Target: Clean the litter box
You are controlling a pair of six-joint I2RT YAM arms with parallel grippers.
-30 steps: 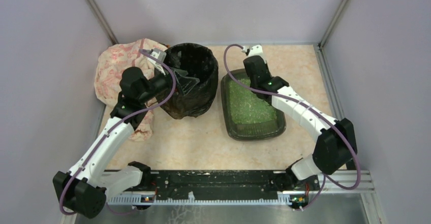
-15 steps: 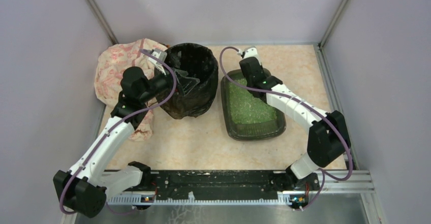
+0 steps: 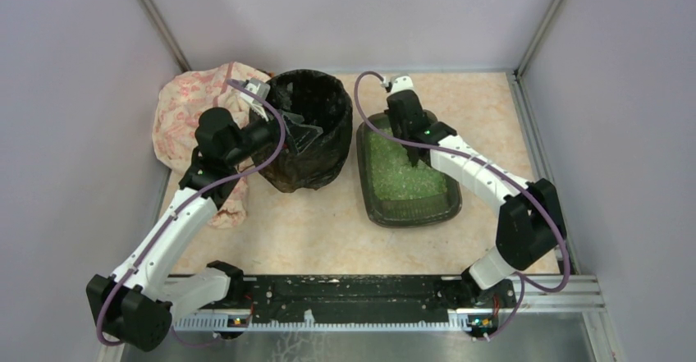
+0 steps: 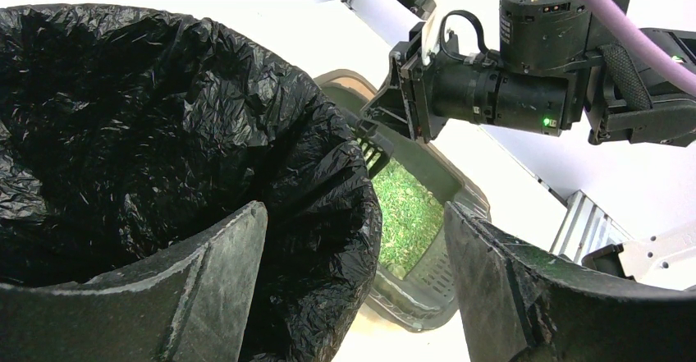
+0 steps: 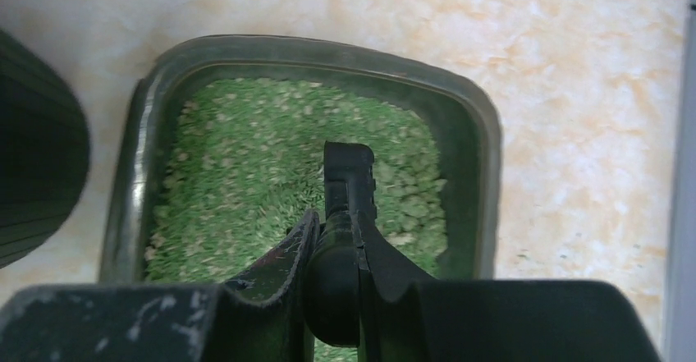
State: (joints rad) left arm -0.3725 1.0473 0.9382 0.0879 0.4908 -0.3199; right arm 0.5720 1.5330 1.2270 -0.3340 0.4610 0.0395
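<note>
Right pincer [image 5: 335,232] grips apparent scoop [image 5: 349,177] over litter box [image 5: 328,48].

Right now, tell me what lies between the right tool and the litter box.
A dark scoop, clamped in the right tool, reaches out over the litter box and its green litter. The right wrist view shows this.

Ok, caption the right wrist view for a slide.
Right gripper, shut on a black scoop, holds it over the green litter in the litter box.

Left end effector [image 4: 357,292] gapes wide; right end effector [image 5: 336,243] pinches a scoop [image 5: 349,177].
</note>
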